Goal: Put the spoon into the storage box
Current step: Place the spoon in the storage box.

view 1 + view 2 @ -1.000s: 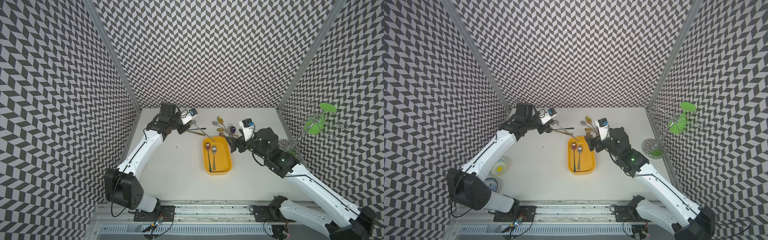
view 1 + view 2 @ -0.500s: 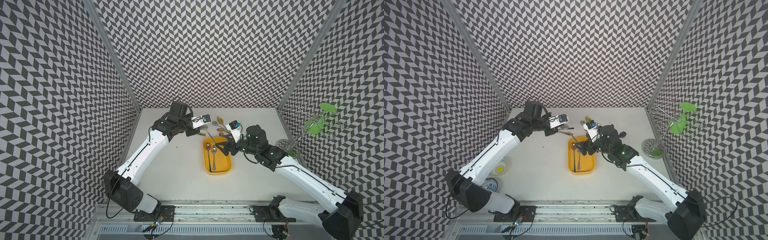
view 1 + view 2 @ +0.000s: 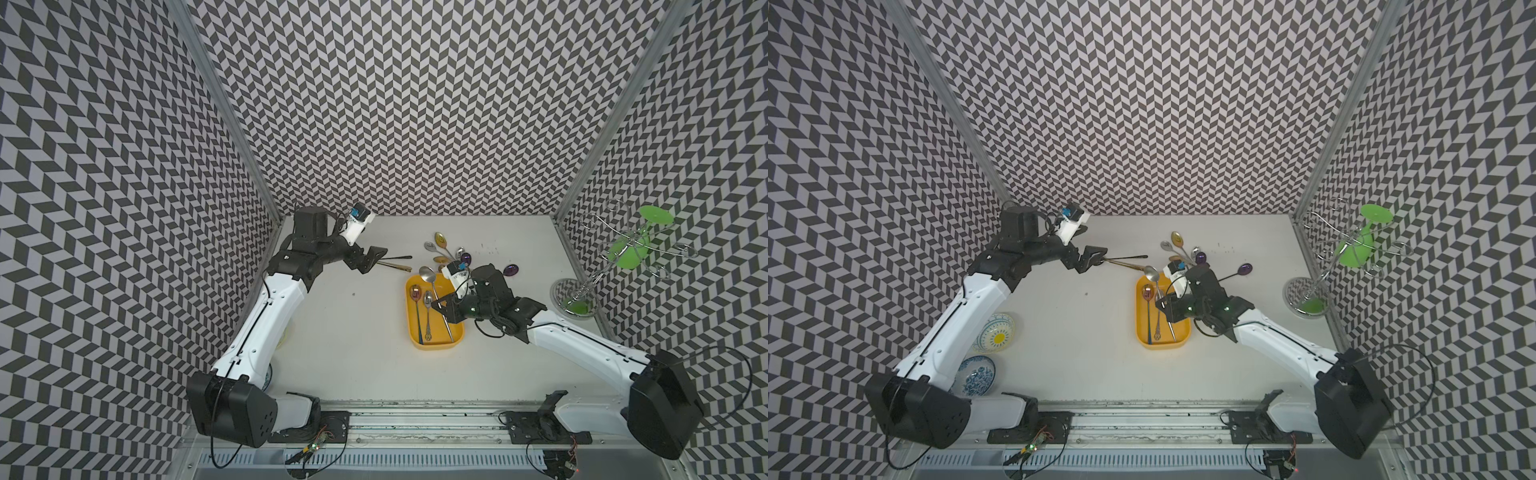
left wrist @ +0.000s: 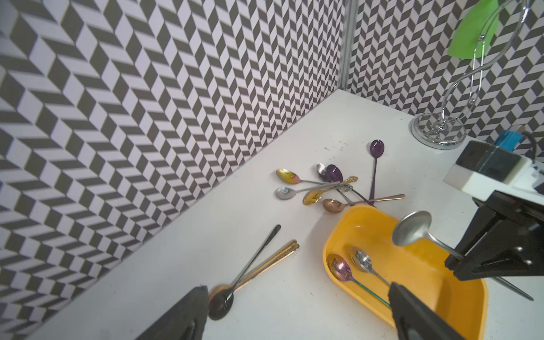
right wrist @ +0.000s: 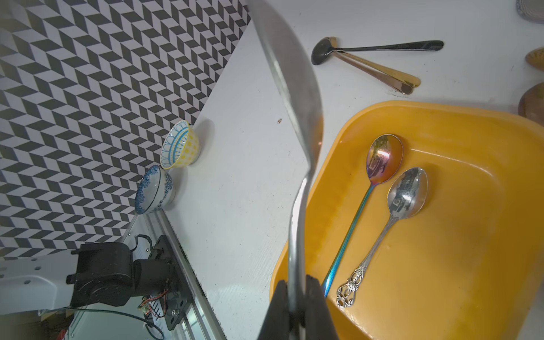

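White table, two arms at work. The right arm reaches in from 4 o'clock toward the yellow storage box near the table's centre. The right gripper pinches the handle of a large silver spoon over the box, its bowl jutting past the 12 o'clock rim and its handle tip pointing to 5 o'clock. Whether it touches the box cannot be told. At the box's 10 o'clock the left gripper hangs with fingers spread, holding nothing, near a dark spoon and gold spoons. Inside the box lie an iridescent spoon and an ornate silver spoon. A spoon pile sits at its 12 o'clock.
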You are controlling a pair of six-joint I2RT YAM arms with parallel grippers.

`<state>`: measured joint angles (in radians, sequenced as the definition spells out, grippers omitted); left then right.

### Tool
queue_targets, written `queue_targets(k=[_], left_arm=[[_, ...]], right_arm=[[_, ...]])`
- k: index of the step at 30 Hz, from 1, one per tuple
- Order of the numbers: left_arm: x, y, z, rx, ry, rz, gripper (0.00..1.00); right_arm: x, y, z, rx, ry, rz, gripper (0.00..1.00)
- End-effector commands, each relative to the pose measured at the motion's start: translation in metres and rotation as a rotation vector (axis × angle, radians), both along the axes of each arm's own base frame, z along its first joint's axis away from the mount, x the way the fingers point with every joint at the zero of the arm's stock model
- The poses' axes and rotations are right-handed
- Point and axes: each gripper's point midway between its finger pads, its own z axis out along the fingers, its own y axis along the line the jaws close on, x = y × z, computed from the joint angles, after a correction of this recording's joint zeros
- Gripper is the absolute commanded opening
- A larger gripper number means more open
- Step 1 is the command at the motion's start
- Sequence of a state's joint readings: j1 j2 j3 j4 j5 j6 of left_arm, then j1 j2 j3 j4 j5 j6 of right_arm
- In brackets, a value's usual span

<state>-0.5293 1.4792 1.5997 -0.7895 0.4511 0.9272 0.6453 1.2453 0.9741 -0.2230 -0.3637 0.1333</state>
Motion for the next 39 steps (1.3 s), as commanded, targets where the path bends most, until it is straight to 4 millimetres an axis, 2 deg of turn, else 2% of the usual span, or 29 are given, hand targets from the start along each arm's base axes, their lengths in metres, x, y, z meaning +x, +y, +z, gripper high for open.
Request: queue_targets(k=[1, 6, 7, 9, 10, 11, 12, 15, 18, 20, 22, 25, 30, 35, 39], left_arm=[[-0.01, -0.009, 0.017, -0.04, -0.009, -0.053, 0.0], [-0.008, -0.01, 0.021, -0.059, -0.004, -0.038, 0.0], [-0.008, -0.011, 0.022, -0.064, -0.001, -0.034, 0.0], [-0.008, -0.01, 0.024, -0.078, 0.006, -0.02, 0.03], [-0.007, -0.01, 0.026, -0.085, 0.009, -0.01, 0.14], [-0.005, -0.009, 0.028, -0.098, 0.013, 0.011, 0.31], [-0.003, -0.007, 0.031, -0.112, 0.019, 0.037, 0.42], [0.0, 0.0, 0.037, -0.168, 0.052, 0.082, 0.67], [0.009, 0.015, 0.04, -0.239, 0.105, 0.156, 0.83], [0.02, 0.031, 0.042, -0.296, 0.141, 0.225, 0.89], [0.031, 0.05, 0.043, -0.349, 0.17, 0.306, 0.93], [0.041, 0.073, 0.033, -0.402, 0.22, 0.392, 0.96], [0.051, 0.108, 0.003, -0.479, 0.317, 0.521, 1.0], [0.063, 0.144, -0.026, -0.541, 0.38, 0.659, 1.0], [0.074, 0.164, -0.046, -0.587, 0.425, 0.752, 1.0]], right_arm=[[0.005, 0.011, 0.023, 0.063, -0.049, 0.026, 0.54], [0.003, 0.012, 0.018, 0.058, -0.031, 0.031, 0.04], [0.004, 0.011, 0.017, 0.055, -0.031, 0.026, 0.0], [0.004, 0.008, 0.014, 0.049, -0.026, 0.008, 0.0], [0.003, 0.007, 0.011, 0.049, -0.016, 0.005, 0.0], [0.003, 0.007, 0.008, 0.053, -0.006, -0.003, 0.0], [0.002, 0.006, 0.003, 0.057, 0.008, -0.005, 0.0], [-0.002, 0.007, -0.01, 0.071, 0.065, -0.01, 0.0], [-0.006, 0.007, -0.026, 0.067, 0.13, -0.018, 0.0], [-0.007, 0.005, -0.034, 0.066, 0.16, -0.031, 0.0], [-0.007, 0.003, -0.042, 0.063, 0.183, -0.054, 0.0], [-0.006, 0.0, -0.053, 0.061, 0.222, -0.091, 0.0], [-0.005, -0.003, -0.07, 0.048, 0.303, -0.14, 0.0], [-0.003, -0.008, -0.096, 0.015, 0.384, -0.202, 0.0], [0.0, -0.01, -0.118, -0.031, 0.447, -0.24, 0.0]])
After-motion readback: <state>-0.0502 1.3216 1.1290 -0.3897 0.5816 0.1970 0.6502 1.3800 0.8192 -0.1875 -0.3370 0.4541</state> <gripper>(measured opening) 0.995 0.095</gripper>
